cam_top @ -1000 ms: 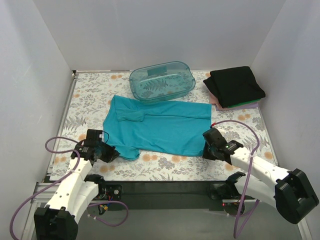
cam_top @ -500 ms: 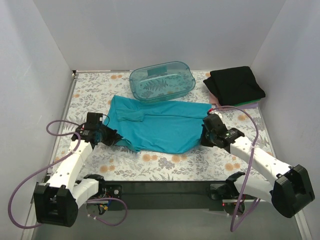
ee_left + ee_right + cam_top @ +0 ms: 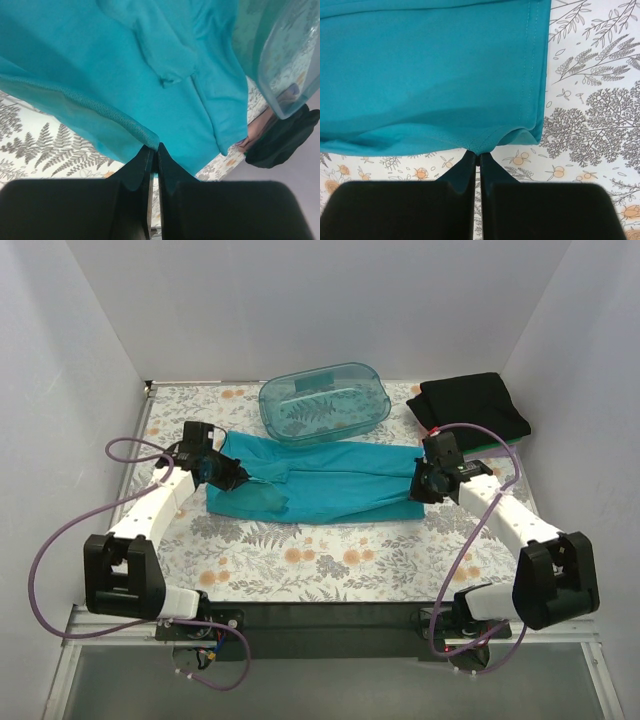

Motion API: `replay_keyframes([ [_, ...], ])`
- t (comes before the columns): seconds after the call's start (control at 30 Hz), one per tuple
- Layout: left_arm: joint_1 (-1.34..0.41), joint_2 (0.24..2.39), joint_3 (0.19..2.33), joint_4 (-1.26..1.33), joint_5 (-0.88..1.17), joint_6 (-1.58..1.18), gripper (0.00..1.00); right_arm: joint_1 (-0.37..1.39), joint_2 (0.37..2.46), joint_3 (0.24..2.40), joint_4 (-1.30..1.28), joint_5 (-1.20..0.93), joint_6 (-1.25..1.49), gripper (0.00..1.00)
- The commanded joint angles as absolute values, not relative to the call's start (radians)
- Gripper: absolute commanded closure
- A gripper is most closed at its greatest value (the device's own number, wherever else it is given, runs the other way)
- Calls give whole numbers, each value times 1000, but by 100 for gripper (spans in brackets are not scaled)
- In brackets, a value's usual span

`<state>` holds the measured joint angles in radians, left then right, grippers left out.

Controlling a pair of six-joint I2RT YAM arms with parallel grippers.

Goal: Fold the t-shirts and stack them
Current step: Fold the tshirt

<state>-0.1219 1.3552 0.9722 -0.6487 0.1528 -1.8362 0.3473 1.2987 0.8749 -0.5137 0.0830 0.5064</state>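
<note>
The teal-blue t-shirt (image 3: 320, 485) lies across the middle of the floral table, its near half lifted and carried back over its far half. My left gripper (image 3: 226, 476) is shut on the shirt's left hem; in the left wrist view the gripper (image 3: 155, 148) pinches the teal hem (image 3: 125, 120). My right gripper (image 3: 424, 487) is shut on the shirt's right hem; in the right wrist view the gripper (image 3: 478, 155) pinches the stitched edge (image 3: 445, 90). A stack of folded t-shirts (image 3: 474, 410), black on top with pinkish and green edges below, sits at the back right.
A translucent teal plastic tub (image 3: 324, 402) stands upright just behind the shirt's far edge. It also shows in the left wrist view (image 3: 285, 55). White walls close in the table on the left, back and right. Purple cables loop beside both arms.
Both grippers have carried the shirt's near edge away from the table's front toward the back. The shirt now looks about three quarters as deep, folded over itself.
</note>
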Motion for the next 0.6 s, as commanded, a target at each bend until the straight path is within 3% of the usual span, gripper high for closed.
replay_keyframes([
  [0.0,-123,1379,1048,-617,140,-1827,100,307,1339,946,-515,28,443,99],
  [0.57,-115,1448,1143,-563,-69,-1818,100,267,1549,1055,-514,-38,399,99],
])
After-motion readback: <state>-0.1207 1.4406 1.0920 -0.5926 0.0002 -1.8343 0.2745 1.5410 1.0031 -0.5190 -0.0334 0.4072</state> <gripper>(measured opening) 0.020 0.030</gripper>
